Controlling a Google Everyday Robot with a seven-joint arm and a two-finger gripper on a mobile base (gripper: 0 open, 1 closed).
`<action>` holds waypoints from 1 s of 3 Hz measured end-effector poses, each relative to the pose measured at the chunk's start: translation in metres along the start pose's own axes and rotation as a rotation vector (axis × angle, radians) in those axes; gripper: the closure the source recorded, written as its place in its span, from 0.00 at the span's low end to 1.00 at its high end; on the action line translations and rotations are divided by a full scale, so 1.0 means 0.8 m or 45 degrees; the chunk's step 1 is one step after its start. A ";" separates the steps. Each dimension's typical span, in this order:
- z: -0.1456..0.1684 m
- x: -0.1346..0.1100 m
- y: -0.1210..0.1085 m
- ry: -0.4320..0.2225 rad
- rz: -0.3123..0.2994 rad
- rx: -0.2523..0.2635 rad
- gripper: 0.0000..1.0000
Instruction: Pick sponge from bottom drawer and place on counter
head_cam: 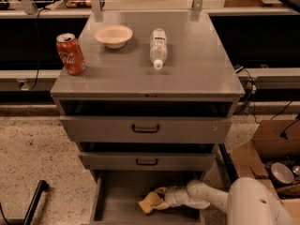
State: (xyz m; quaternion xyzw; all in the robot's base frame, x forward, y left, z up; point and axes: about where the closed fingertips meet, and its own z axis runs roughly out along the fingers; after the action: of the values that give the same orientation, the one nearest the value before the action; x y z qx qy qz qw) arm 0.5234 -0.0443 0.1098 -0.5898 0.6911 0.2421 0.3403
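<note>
The yellow sponge (pixel 149 202) lies in the open bottom drawer (pixel 112 196), near the middle of its grey floor. My gripper (pixel 159 199) reaches in from the right on the white arm and sits right against the sponge's right side, partly covering it. The counter (pixel 187 74) is the flat grey top of the cabinet above.
On the counter stand a red soda can (pixel 71 54) at the left, a cream bowl (pixel 113 35) and a lying plastic bottle (pixel 158 48). Two upper drawers with dark handles (pixel 145 129) hang above the open drawer. A cardboard box (pixel 269 153) stands on the floor at right.
</note>
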 end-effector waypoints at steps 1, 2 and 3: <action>-0.025 -0.036 0.015 -0.083 -0.086 0.041 1.00; -0.094 -0.118 0.019 -0.203 -0.254 0.180 1.00; -0.183 -0.193 0.059 -0.265 -0.335 0.282 1.00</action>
State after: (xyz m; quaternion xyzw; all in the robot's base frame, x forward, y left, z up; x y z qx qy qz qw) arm 0.4609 -0.0426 0.3189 -0.6059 0.5915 0.1778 0.5014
